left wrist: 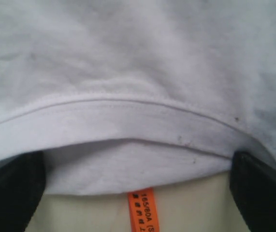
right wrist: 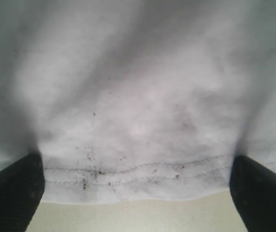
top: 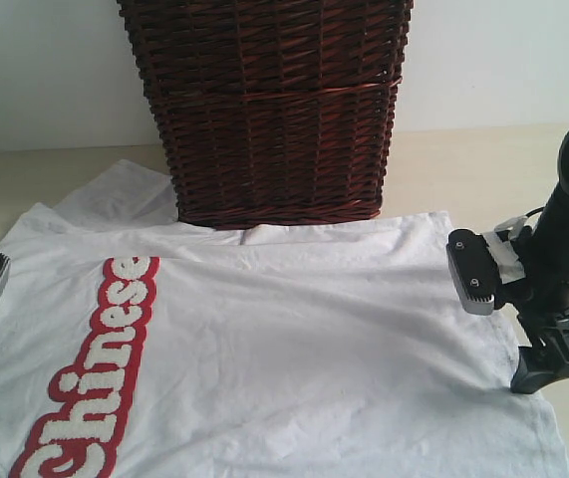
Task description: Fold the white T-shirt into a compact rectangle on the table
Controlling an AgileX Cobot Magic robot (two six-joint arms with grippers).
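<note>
White T-shirt: the white T-shirt is lying spread flat, filling the centre and lower half of the exterior view, with soft wrinkles running across the cloth.
Lettering: the fuzzy white lettering outlined in red is running up the lower left of the frame, reading "Chinese".
Sleeve: one sleeve is sticking out at the upper left, just beside the basket's foot.
Table: the pale table is showing bare at the right, beside the basket, and is carrying the shirt.
Basket: a dark brown wicker basket is standing at the top centre, its base touching the shirt's far edge.
Left gripper: the left gripper is sitting at the far left edge of the exterior view, its jaws standing spread wide. The ribbed collar is lying between its two black fingers and is not being pinched.
Tag: a small orange tag is hanging from the collar over bare tabletop.
Right gripper: the right gripper is sitting at the right of the exterior view, over the shirt's edge, its jaws gaping wide. The double-stitched hem, flecked with dark specks, is lying between its fingers without being clamped.
</note>
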